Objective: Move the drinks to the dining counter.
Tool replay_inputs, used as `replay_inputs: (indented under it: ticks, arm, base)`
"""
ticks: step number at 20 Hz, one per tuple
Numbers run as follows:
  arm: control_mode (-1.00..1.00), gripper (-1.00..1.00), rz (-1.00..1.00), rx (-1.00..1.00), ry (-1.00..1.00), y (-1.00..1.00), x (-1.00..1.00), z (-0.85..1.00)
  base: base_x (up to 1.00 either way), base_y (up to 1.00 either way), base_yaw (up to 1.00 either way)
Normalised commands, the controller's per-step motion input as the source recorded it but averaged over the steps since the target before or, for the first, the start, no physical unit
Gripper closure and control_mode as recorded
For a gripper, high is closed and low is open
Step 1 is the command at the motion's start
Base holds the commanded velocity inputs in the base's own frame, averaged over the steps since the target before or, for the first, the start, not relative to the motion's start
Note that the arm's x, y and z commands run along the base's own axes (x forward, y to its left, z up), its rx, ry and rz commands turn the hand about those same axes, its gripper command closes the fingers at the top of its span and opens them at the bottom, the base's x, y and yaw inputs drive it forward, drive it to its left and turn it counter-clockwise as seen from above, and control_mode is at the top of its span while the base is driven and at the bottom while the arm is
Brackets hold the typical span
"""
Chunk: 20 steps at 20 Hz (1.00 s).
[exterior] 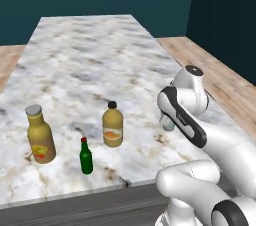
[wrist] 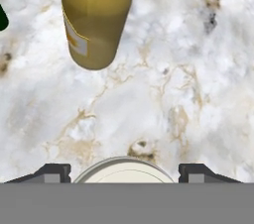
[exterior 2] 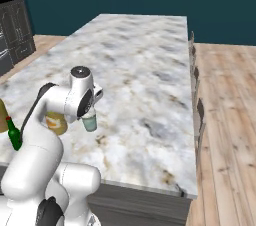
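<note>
Nearest, the end effector (wrist: 124,171) grips a small white cup (wrist: 124,172) between its fingertips above the marble desk (exterior: 90,60). At its 11 o'clock stands the squat jug (exterior: 113,125); green bottle (exterior: 86,156) and tall bottle (exterior: 40,135) stand beyond

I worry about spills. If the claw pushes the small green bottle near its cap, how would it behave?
The green bottle is tall and narrow with a small base, so it would probably tip rather than slide. Once fallen, its round body would likely roll on the smooth marble counter.
</note>
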Motion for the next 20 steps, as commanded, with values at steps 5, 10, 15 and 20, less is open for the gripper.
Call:
replay_inputs:
  ticks: [5,10,15,20]
  arm:
    - [-1.00,1.00,0.00,0.05,0.00,-0.11,0.16,-0.10]
    - [-1.00,1.00,0.00,0.00,0.00,-0.04,0.07,-0.13]
    - [-1.00,1.00,0.00,0.00,0.00,0.00,0.10,-0.24]
    - [-1.00,1.00,0.01,0.01,-0.03,-0.03,0.05,-0.25]
  base:
    - [0.00,0.00,0.00]
    - [0.00,0.00,0.00]
    - [0.00,0.00,0.00]
    - [0.00,0.00,0.00]
